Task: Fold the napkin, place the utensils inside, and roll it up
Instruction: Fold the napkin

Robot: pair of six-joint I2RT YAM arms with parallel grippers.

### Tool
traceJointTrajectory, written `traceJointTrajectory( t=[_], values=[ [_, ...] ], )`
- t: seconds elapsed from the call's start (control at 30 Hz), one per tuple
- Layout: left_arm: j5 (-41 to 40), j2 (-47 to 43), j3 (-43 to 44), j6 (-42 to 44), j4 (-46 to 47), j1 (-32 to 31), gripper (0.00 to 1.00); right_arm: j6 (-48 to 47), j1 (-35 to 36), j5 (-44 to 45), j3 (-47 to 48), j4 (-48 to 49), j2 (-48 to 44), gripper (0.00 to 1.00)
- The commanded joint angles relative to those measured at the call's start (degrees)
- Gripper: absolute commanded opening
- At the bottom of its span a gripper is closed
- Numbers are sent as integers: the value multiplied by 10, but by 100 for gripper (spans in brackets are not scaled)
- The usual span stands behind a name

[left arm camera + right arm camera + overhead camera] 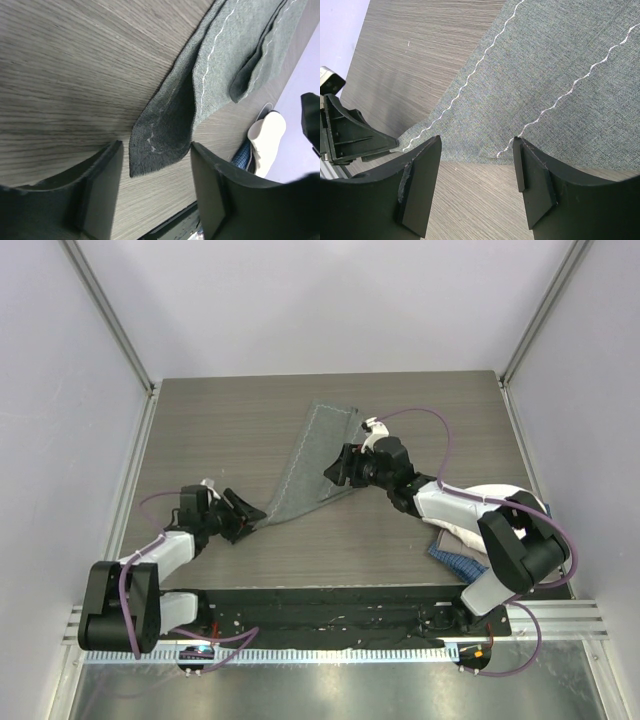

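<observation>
Left hand (pixel 245 510) spread open at napkin (pixel 312 462) corner, right hand (pixel 335 470) open over its edge, wooden table (pixel 220 430)

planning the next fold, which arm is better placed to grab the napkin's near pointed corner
Left. The left gripper is open with the napkin corner lying between its fingers; the right gripper sits open at the cloth's long edge.

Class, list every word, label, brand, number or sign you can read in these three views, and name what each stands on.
None can be read. The napkin carries only pale stitched lines, the table only wood grain; specks on the black base plate are too small to make out.
</observation>
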Motion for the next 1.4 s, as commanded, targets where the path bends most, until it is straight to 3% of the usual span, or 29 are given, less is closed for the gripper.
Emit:
traceJointTrajectory(
  t=[0.0, 0.23, 0.57, 0.8, 0.97, 1.13, 1.37],
  values=[
    [12, 21, 5, -2, 30, -7, 58, 2, 3, 12, -1, 27, -2, 67],
    [7, 27, 6, -1, 30, -10, 40, 3, 3, 13, 0, 28, 0, 67],
    [23, 61, 17, 2, 54, -12, 23, -40, 19, 7, 0, 31, 20, 67],
    [48, 62, 35, 0, 69, -12, 0, -118, 77, 26, 16, 40, 45, 66],
    [59, 55, 50, 2, 52, -12, 0, -201, 165, 94, 18, 73, 63, 67],
    [71, 44, 59, -10, 47, -12, 0, -272, 238, 195, 3, 172, 82, 68],
    [78, 35, 67, -14, 36, -12, 0, -384, 343, 330, 48, 217, 156, 68]
  ],
)
